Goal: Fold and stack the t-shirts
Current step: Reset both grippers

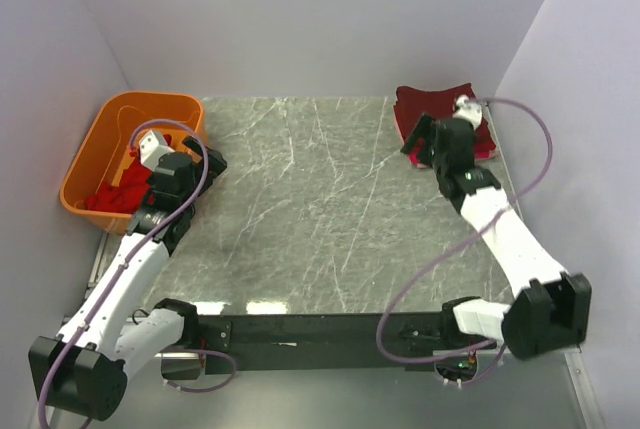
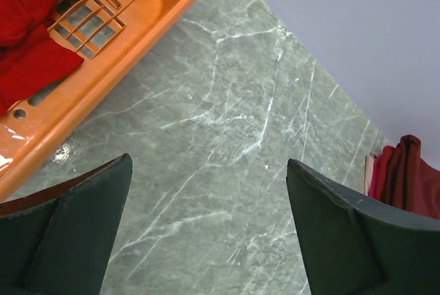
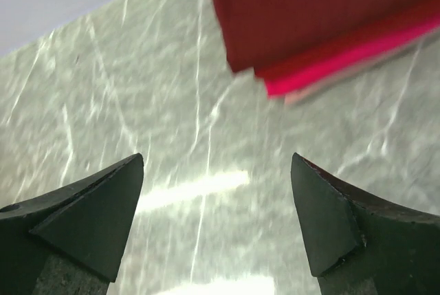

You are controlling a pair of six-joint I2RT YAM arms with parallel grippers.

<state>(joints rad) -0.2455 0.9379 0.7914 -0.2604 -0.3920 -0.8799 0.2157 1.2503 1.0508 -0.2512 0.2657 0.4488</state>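
Observation:
A folded stack of t-shirts (image 1: 432,107), dark maroon on top, lies at the table's back right. In the right wrist view the maroon shirt (image 3: 316,13) sits on a brighter red one (image 3: 344,61). The stack also shows at the right edge of the left wrist view (image 2: 405,178). More crumpled red t-shirts (image 1: 112,195) lie in the orange tub; they also show in the left wrist view (image 2: 27,34). My right gripper (image 1: 410,145) (image 3: 216,161) is open and empty over bare table just left of the stack. My left gripper (image 1: 210,161) (image 2: 208,161) is open and empty beside the tub.
The orange plastic tub (image 1: 105,139) (image 2: 137,27) stands on the table's back left corner. The grey marble table (image 1: 320,209) is walled in by pale walls at the back and both sides. A black rail (image 1: 320,329) with the arm bases runs along the near edge.

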